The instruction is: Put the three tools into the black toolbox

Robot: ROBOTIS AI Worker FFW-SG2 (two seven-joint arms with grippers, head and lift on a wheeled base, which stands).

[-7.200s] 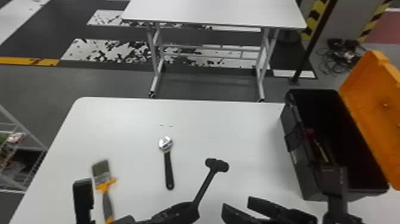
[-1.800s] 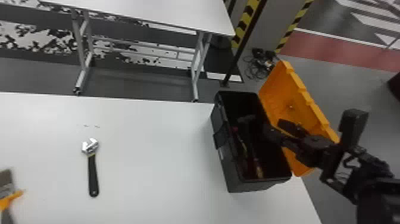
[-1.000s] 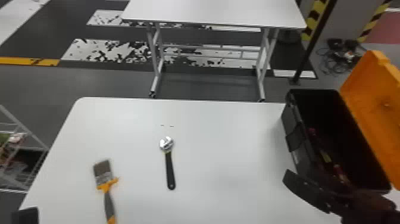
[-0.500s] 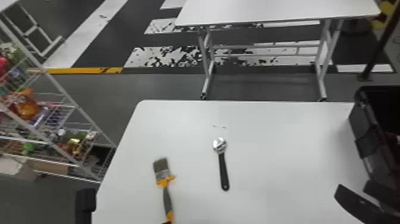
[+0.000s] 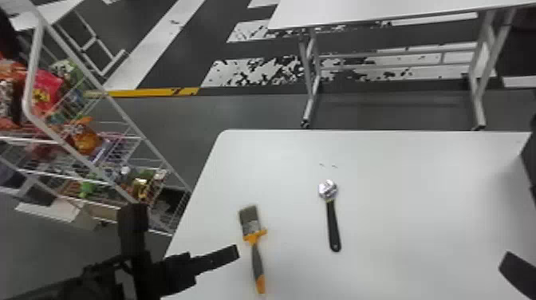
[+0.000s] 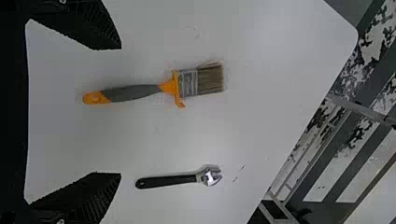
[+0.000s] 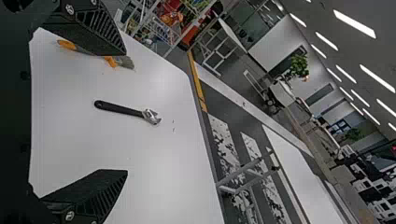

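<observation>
In the head view, my left gripper (image 5: 186, 229) stands open beside the paintbrush (image 5: 257, 261), on its left. The adjustable wrench (image 5: 332, 226) lies further right on the white table. Part of my right gripper (image 5: 517, 273) shows at the right edge, near the dark side of the black toolbox (image 5: 529, 159). In the left wrist view, the brush (image 6: 133, 93) lies ahead of my open left gripper (image 6: 121, 111), with the wrench (image 6: 170, 181) alongside. My open right gripper (image 7: 126, 112) holds nothing; beyond it are the wrench (image 7: 122, 109) and the partly hidden brush (image 7: 125, 62).
The white table (image 5: 418, 207) has its rounded far left corner near a wire rack (image 5: 115, 107) of coloured goods. Another white table (image 5: 383, 12) stands beyond a strip of grey floor.
The head view has swung left, pushing the toolbox to its edge. My left gripper has come in beside the brush. The hammer has gone from the table into the toolbox, and my right gripper has drawn back.
</observation>
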